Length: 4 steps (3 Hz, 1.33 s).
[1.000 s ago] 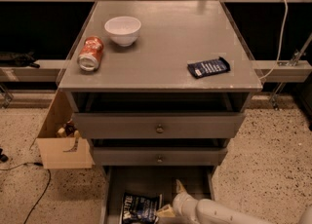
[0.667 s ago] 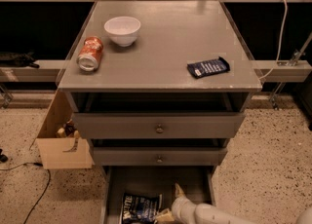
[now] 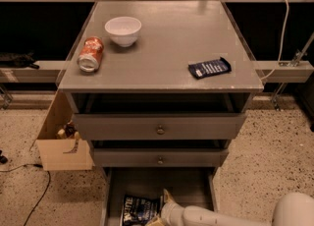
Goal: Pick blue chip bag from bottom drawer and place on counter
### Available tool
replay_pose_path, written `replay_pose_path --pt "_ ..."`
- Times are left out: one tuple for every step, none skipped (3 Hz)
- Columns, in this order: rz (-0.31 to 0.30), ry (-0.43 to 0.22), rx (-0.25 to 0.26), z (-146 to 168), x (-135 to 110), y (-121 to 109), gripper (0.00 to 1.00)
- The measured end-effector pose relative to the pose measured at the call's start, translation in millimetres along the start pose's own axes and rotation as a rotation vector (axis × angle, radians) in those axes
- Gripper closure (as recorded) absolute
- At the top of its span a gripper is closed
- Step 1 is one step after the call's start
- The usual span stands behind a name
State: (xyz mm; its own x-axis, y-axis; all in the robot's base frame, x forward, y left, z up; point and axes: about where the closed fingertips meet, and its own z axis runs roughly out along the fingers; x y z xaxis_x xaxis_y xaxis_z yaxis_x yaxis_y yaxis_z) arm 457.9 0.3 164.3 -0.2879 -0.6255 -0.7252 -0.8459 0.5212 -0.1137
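Observation:
The blue chip bag (image 3: 139,210) lies on the floor of the open bottom drawer (image 3: 189,185), at its front left, with white lettering facing up. My gripper (image 3: 159,209) reaches in from the lower right on a white arm (image 3: 221,216). It sits at the bag's right edge with its jaws spread, one finger (image 3: 166,197) pointing up and the other low by the bag. It holds nothing. The counter (image 3: 167,38) is the grey top of the cabinet above.
On the counter are a white bowl (image 3: 123,30), an orange can (image 3: 91,53) on its side and a flat dark-blue packet (image 3: 209,68). The two upper drawers with knobs (image 3: 160,130) are shut. A cardboard box (image 3: 61,146) stands left of the cabinet.
My gripper has moved left and slightly down inside the bottom drawer, closer to the chip bag. The bag and the counter items have not moved.

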Motion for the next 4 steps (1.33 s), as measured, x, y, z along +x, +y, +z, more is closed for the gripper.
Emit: replay_pose_path --pt "0.003 0.007 0.010 4.9 4.2 -0.2 0.00" --pt "0.015 0.041 0.076 12.6 34.2 -16.5 0.00" --pt "0.015 0.041 0.077 12.8 34.5 -16.6 0.00" --pt "0.015 0.041 0.077 12.8 34.5 -16.6 0.23"
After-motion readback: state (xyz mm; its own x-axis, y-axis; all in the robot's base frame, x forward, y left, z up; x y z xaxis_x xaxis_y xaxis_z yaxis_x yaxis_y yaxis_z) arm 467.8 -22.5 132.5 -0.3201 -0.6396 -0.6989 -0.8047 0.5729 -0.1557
